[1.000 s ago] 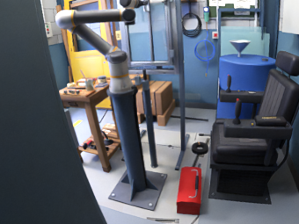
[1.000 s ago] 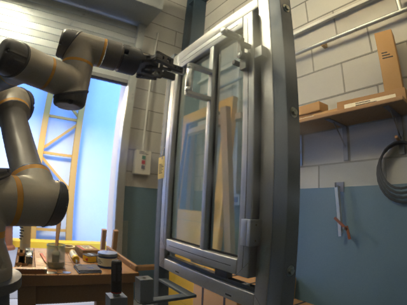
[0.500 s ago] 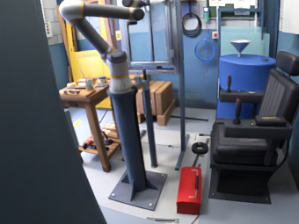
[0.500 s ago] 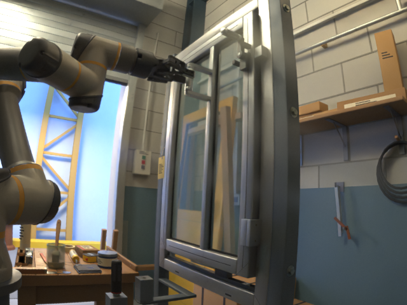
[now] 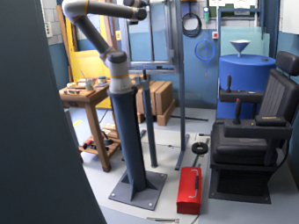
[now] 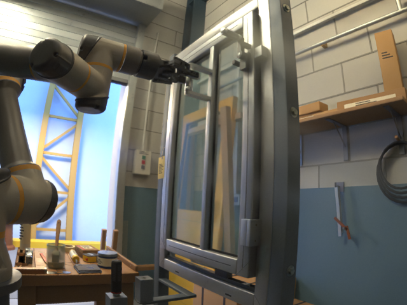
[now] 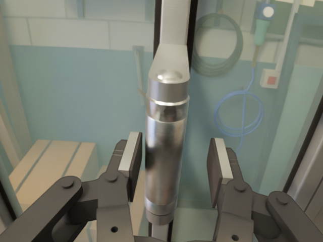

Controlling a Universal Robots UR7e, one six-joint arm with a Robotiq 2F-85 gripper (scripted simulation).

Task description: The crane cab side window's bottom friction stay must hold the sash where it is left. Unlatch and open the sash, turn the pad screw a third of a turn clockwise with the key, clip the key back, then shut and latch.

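Observation:
My gripper is open and holds nothing; its fingers stand on either side of the window's metal latch handle, a polished cylinder hanging from a flat lever near the top of the sash. In the wrist camera a gap shows between each pad and the handle. The glazed sash sits in its grey frame on a stand. The key's black handle is visible in its clip; the friction stay's pad screw is not visible to me.
Behind the window is a blue-and-block wall with a hose coil and a shelf. A workbench with tins stands left of the arm's pedestal. A crane seat, blue drum and red toolbox lie right.

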